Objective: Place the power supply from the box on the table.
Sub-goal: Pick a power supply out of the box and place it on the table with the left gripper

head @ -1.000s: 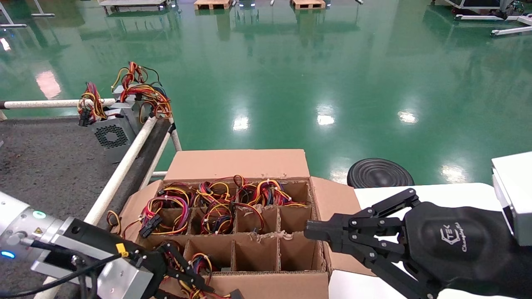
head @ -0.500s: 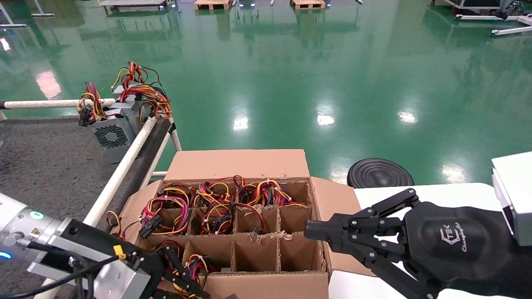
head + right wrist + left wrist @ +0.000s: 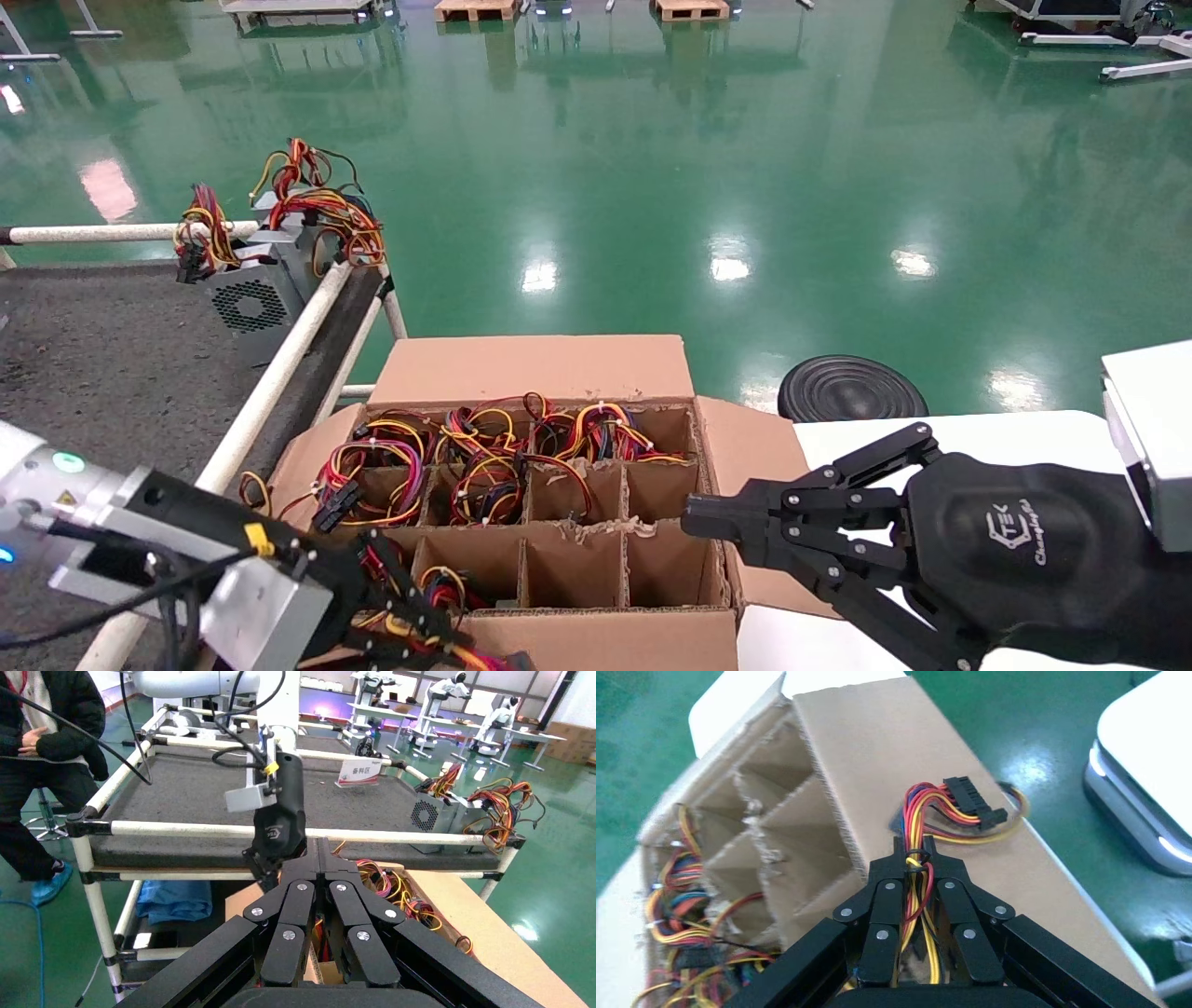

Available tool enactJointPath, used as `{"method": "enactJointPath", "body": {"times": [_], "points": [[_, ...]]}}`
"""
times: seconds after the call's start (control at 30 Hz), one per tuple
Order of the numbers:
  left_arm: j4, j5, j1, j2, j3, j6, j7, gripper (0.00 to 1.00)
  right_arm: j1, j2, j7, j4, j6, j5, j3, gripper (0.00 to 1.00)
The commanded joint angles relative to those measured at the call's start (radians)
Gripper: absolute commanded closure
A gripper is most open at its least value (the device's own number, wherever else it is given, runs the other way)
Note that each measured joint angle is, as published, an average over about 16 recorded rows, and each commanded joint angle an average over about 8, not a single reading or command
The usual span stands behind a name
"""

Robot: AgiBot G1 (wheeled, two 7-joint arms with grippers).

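The box stands open before me, some of its cardboard cells full of red, yellow and black wires. My left gripper hangs at the box's near-left corner, shut on a bundle of wires of the power supply. Their black plug dangles past the fingertips over the box's outer wall. The supply's metal body is hidden. To the left lies the dark grey table. My right gripper hovers shut and empty at the box's right edge.
Two grey units with fan grilles and tangled wires sit at the table's far corner. A white tube rail runs between table and box. A white surface and a black disc lie to the right. A person sits beyond the table.
My left gripper has closed on the wire bundle and has hardly moved. The right arm has not moved.
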Motion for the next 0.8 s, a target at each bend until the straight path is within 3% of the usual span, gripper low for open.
{"method": "enactJointPath", "body": {"times": [0.03, 0.8], "points": [[0.0, -0.006, -0.005, -0.002, -0.008, -0.002, -0.004, 1.0, 0.0, 0.0, 0.0, 0.0, 0.0, 0.0, 0.0, 1.0], [-0.076, -0.015, -0.182, 0.0, -0.25, -0.02, -0.094, 1.0, 0.0, 0.0, 0.0, 0.0, 0.0, 0.0, 0.0, 1.0]]}}
